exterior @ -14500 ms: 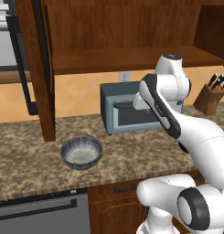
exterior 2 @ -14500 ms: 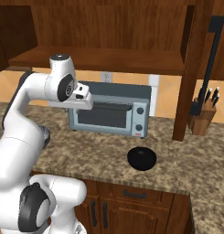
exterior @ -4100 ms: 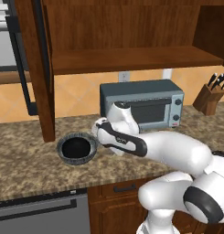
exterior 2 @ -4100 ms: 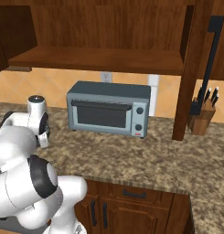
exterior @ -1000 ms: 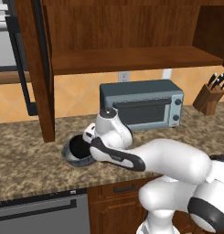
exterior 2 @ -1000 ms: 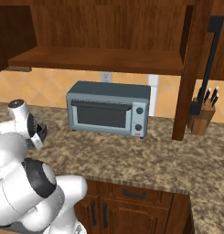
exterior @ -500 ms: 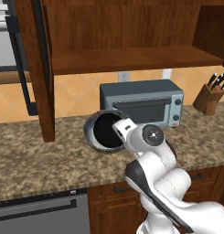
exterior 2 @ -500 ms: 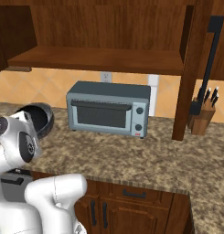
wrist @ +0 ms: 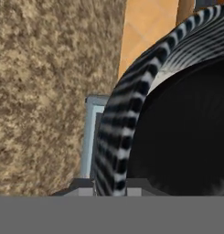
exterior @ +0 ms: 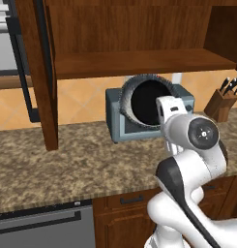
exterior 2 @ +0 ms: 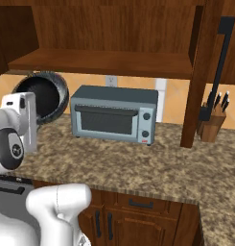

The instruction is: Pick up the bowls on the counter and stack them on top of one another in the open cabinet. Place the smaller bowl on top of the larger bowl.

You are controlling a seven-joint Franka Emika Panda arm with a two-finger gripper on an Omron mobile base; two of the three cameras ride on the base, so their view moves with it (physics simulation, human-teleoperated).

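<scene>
In the left base view, upper centre, we see the larger bowl (exterior: 127,94) tipped on edge in the air before the toaster oven (exterior: 117,118), its grey speckled rim ringing the smaller bowl (exterior: 148,102), plain black, nested inside. In the right base view both sit at the left edge, below the open cabinet (exterior 2: 109,61). In the hand view the striped grey rim (wrist: 127,100) curves around black; the jaws clamp that rim.
</scene>
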